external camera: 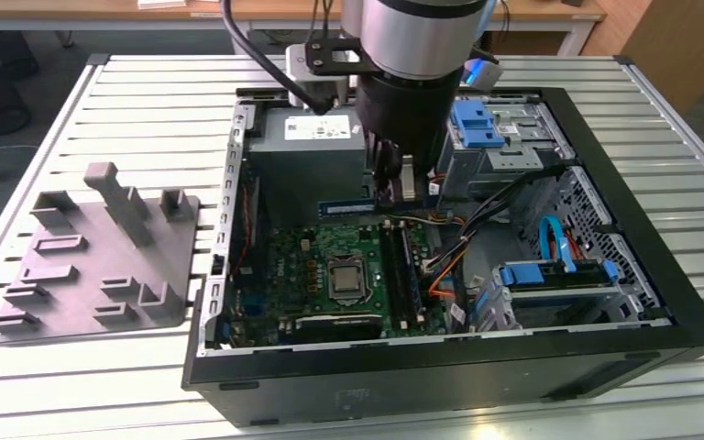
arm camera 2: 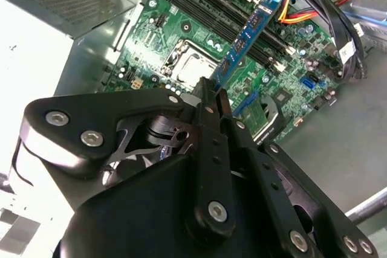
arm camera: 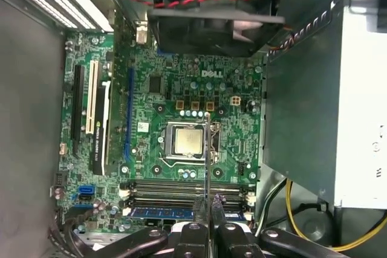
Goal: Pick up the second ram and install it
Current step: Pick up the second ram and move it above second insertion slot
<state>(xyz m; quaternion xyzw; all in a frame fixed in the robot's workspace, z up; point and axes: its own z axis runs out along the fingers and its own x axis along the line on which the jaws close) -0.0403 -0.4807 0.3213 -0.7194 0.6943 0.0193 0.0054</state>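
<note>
pincer [arm camera 2: 210, 92] clamped on second ram [arm camera 2: 245, 37] | edge above memory slots [arm camera: 181, 187] | cables [arm camera 2: 308, 4] beside

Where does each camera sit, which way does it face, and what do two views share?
Exterior view: off the arm, above, looking down into the computer case; the arm shows.
First wrist view: on the arm, facing straight onto the motherboard; the gripper shows.
Second wrist view: on the arm, behind the gripper, slanting onto the motherboard.
Both wrist views share the gripped second ram.

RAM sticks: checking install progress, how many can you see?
2. The second ram is clamped in the gripper above the motherboard; another stick sits in a slot. Others may be hidden.
</note>
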